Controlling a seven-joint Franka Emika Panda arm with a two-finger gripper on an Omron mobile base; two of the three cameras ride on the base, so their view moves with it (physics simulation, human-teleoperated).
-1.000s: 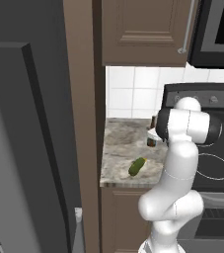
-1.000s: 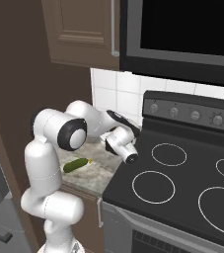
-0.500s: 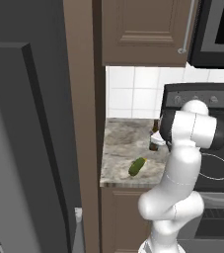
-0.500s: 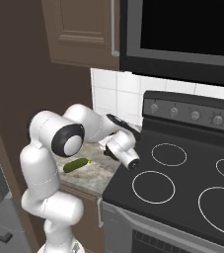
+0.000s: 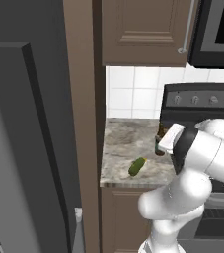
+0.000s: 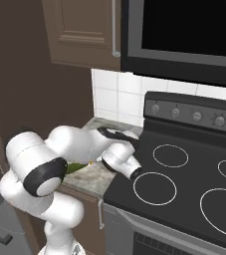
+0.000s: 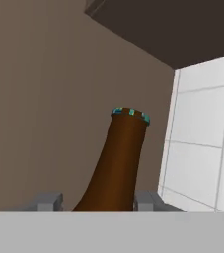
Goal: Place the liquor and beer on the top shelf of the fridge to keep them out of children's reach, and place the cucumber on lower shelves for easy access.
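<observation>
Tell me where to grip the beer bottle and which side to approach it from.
Grip the beer on its wide lower body, coming in level from the side. It stands upright on the counter and its neck tapers, so the body gives flatter holds. The gripper already brackets it there, one fingertip each side.

No words, numbers or brands can be read anywhere, not even on the beer (image 7: 118,168) bottle.

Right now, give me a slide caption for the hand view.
Gripper open around the brown beer bottle, its neck rising toward the tiled wall.
</observation>
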